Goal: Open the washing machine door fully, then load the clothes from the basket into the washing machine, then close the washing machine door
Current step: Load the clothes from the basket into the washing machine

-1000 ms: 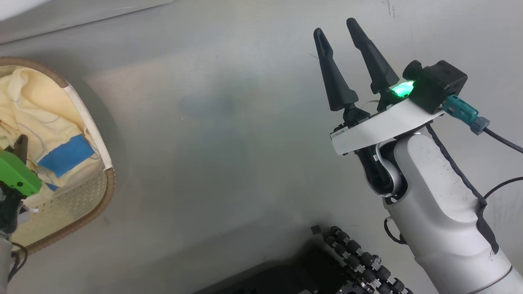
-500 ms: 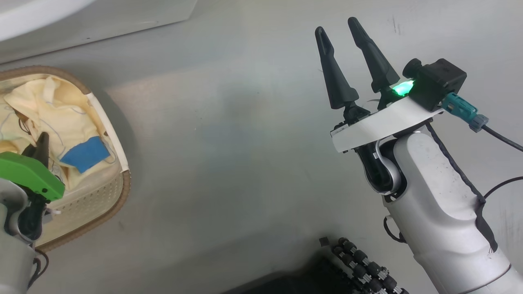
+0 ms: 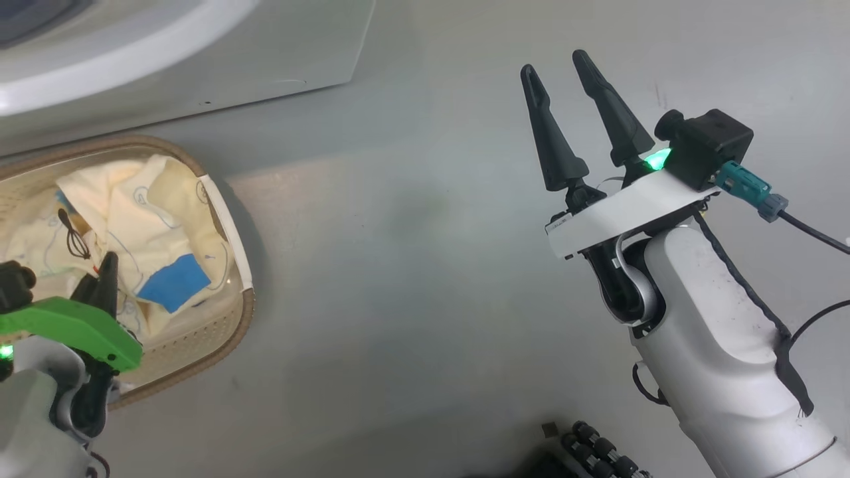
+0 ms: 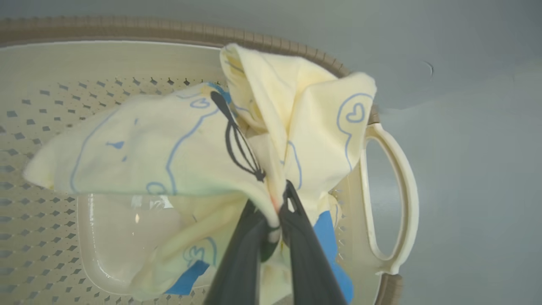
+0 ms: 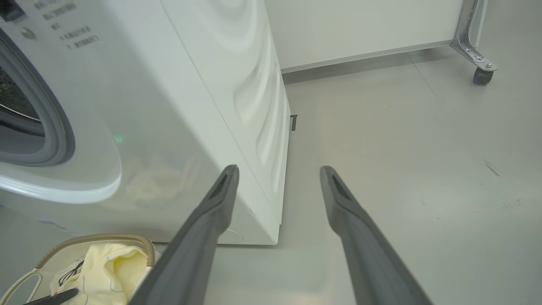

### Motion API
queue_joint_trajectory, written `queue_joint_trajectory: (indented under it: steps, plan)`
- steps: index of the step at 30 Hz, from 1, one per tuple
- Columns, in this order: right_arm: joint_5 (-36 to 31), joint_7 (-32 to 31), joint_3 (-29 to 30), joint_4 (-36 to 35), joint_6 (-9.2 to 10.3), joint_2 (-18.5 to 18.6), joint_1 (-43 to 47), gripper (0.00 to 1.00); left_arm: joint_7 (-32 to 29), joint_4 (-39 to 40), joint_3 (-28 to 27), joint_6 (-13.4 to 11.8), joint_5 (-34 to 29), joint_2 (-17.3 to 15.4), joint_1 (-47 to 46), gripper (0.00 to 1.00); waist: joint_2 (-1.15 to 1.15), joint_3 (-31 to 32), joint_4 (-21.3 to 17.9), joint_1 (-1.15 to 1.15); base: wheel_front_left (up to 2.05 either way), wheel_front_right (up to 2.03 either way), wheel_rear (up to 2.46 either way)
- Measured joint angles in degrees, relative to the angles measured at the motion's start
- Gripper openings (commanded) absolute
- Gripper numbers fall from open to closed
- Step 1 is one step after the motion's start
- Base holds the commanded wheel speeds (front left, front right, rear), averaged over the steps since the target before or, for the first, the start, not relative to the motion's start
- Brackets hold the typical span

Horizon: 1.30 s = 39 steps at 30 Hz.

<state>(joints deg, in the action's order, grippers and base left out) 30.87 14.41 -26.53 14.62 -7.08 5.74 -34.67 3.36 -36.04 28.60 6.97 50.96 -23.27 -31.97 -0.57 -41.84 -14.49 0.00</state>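
The left gripper, at the low centre of its wrist frame, was clamped narrowly on a bunched fold of the clothes, which were draped inside the basket. The cloth was judged light, limp and slip-prone, best gripped at a thick fold. The right gripper, at the head frame's upper right, was spread wide and empty.

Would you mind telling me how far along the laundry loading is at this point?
Done: the mouth of the washing machine looks uncovered, grey gasket showing, so the door seems open. In hand: the left gripper is shut on one of the clothes, bunched up over the basket. Left: carrying the clothes into the machine, then closing the door. The right gripper hangs open over the floor.
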Motion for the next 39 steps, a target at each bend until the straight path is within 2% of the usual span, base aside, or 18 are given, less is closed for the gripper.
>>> queue_joint_trajectory:
  steps: [15,30,39]
  plan:
    - [0.49,0.0,0.92,1.47,0.0,1.68,3.11,1.0,7.72,2.33,2.77,0.0,3.46,-0.09,5.43,0.0,0.0,8.26,2.13,0.0,0.0,0.0,0.0]
    - [1.54,0.0,1.99,2.78,0.0,3.89,6.86,1.0,10.31,5.82,4.48,0.0,3.45,-0.01,8.51,0.0,0.0,15.85,5.08,0.0,0.0,0.0,0.0]
    - [2.02,0.0,2.0,3.38,0.0,5.26,8.49,1.0,10.83,7.57,3.11,0.0,3.27,0.12,10.64,0.0,0.0,20.95,7.12,0.0,0.0,0.0,0.0]
